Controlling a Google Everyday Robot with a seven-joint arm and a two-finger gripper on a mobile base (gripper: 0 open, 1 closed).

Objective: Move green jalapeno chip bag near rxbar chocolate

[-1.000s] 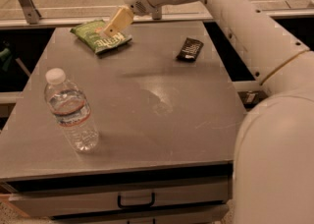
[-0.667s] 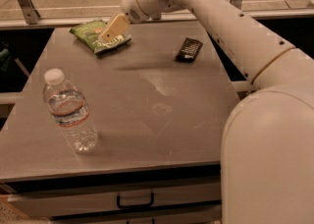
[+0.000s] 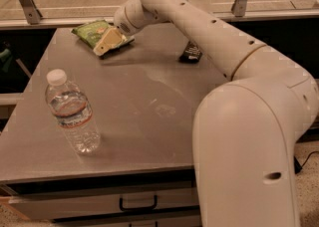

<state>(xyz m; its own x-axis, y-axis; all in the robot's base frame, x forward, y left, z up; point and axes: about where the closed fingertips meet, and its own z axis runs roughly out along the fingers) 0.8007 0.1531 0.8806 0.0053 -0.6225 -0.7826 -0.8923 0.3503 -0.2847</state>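
The green jalapeno chip bag [image 3: 92, 32] lies at the far left of the grey table top. My gripper [image 3: 106, 42] is down on the bag's near right part and covers that part of it. The rxbar chocolate [image 3: 190, 53], a dark flat bar, lies at the far right of the table, partly hidden behind my arm [image 3: 199, 27]. The bag and the bar are well apart.
A clear plastic water bottle [image 3: 72, 111] with a white cap stands upright at the near left. The table [image 3: 149, 121] has a drawer with a black handle [image 3: 138, 203] under its front edge. A railing and glass run behind the table.
My gripper has moved down and to the left onto the green bag. The arm now crosses in front of the rxbar. The bag, bar and bottle have not moved.
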